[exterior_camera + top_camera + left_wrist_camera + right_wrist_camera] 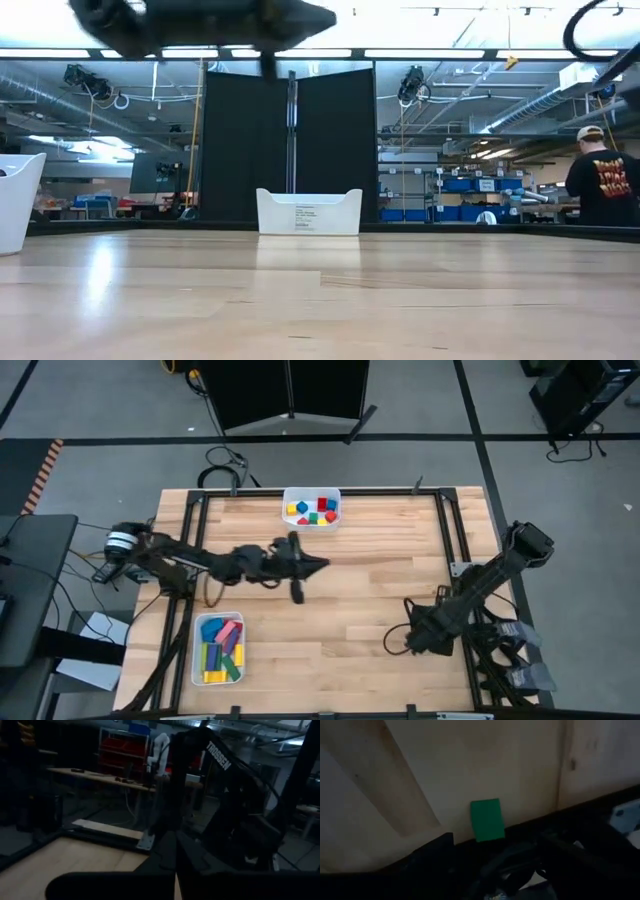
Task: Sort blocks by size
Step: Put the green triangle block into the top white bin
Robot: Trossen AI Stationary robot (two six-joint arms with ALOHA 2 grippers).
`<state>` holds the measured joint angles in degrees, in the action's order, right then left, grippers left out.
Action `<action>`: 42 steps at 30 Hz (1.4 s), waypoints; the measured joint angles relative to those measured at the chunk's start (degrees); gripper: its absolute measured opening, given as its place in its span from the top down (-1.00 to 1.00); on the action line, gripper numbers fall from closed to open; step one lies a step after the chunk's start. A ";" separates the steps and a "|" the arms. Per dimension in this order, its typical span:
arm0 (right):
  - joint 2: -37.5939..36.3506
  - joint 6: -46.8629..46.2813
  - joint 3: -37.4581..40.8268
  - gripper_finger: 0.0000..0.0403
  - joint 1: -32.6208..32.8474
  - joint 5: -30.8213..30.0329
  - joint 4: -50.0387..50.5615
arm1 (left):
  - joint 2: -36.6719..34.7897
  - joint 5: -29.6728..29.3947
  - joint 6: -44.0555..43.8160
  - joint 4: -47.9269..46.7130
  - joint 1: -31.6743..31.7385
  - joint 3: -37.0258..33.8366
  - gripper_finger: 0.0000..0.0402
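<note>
My left gripper (316, 564) hangs shut over the middle of the table with nothing in it; in the low view it is a dark blur (300, 17) at the top. My right gripper (397, 636) points steeply down near the table's right near corner, its fingers open. A green block (487, 820) lies flat on the wood between and just ahead of those fingers, touching neither. It is hidden under the arm in the high view. Small cubes fill the far white tray (312, 493). Longer bars fill the near left tray (198, 650).
The black frame rails (445, 530) run along the table's sides. The right arm (220, 760) stands to the right of my left gripper. A person (605, 185) stands in the room beyond the table. Bare wood lies between the two trays and my right gripper.
</note>
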<state>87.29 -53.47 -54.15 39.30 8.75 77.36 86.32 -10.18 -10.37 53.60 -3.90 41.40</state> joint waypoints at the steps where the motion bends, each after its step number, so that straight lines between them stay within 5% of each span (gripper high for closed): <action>1: 0.00 0.76 0.98 -0.50 -0.73 0.92 -0.79 | -1.90 -0.43 0.43 0.49 0.03 -2.13 0.97; 14: 0.74 2.33 9.88 -0.50 -6.96 7.67 -5.83 | -10.09 0.64 -0.96 22.70 0.04 -21.33 0.97; 29: 10.93 3.71 11.71 -0.69 -8.23 12.61 -11.81 | -10.09 6.41 -0.67 24.87 4.21 -22.79 0.97; 42: 14.58 8.91 11.74 -0.37 -9.18 16.37 -13.93 | -10.09 13.68 -3.90 24.90 9.32 -22.77 0.97</action>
<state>101.86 -44.55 -42.41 30.11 25.12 63.43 76.23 3.50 -14.27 78.50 5.42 18.63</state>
